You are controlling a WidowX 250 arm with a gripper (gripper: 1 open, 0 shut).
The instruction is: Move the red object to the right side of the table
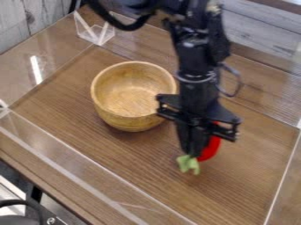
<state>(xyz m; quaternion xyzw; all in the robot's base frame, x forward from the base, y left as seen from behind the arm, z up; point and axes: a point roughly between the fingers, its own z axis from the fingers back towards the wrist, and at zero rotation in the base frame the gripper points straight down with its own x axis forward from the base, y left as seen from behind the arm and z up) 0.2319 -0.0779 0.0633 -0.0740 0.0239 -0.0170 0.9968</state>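
Note:
The red object (pixel 209 148), a small strawberry toy, sits between the fingers of my gripper (pixel 201 148), which is shut on it. Its light-green leafy stem (pixel 188 163) sticks out below the fingertips. The toy hangs just above the brown wood-grain table (pixel 106 167), right of the wooden bowl. My black arm comes down from the top of the view, and the fingers hide most of the red body.
A round light wooden bowl (pixel 127 95) stands left of the gripper. Low clear acrylic walls (pixel 70 180) edge the tabletop. A clear acrylic stand (pixel 94 31) sits at the back left.

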